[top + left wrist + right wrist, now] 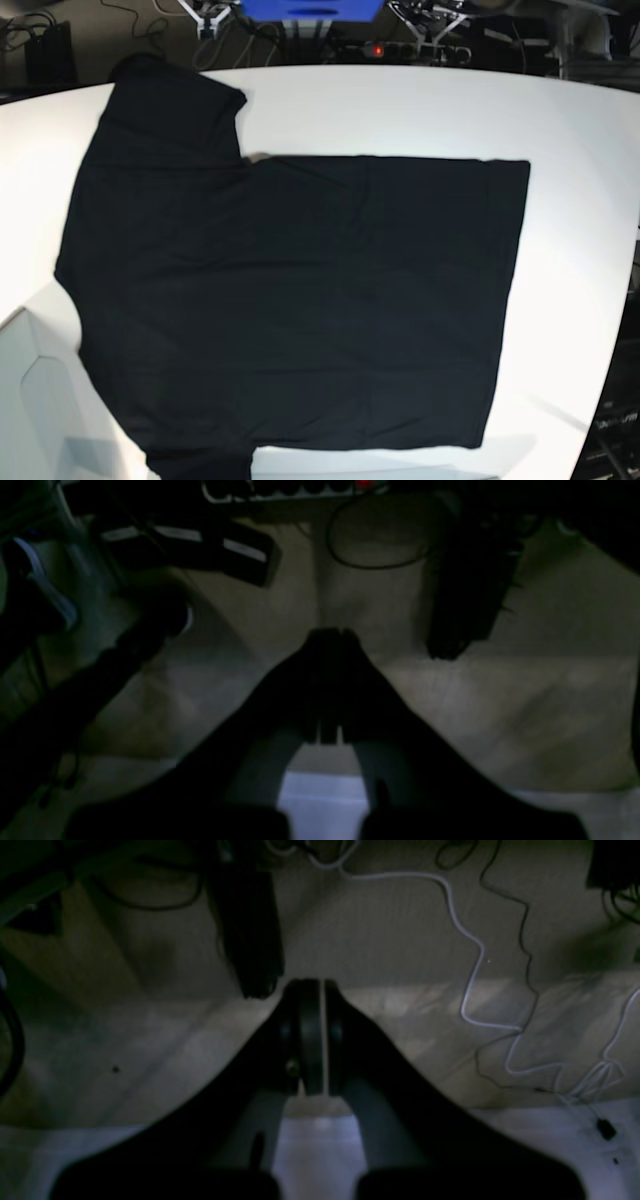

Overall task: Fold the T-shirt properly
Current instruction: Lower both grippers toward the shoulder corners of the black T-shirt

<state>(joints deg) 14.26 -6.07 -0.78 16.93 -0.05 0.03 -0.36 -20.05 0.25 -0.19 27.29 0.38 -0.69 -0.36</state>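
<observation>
**T-shirt flat, 0 folds made**

You have 1 T-shirt (300,300) spread flat on the white table (420,110), sleeves toward the base view's left, hem toward its right. It shows only plain black; no label or print is visible. No fold line or doubled layer is apparent, so I judge the whole folding sequence remains ahead of you.

Count: 1 T-shirt, 1 table, 2 claws. Your left claw (330,637) has its jaws pressed together, holding nothing. Your right claw (312,990) is likewise drawn together and empty. Both wrist views look at the floor, clear of the cloth.
</observation>
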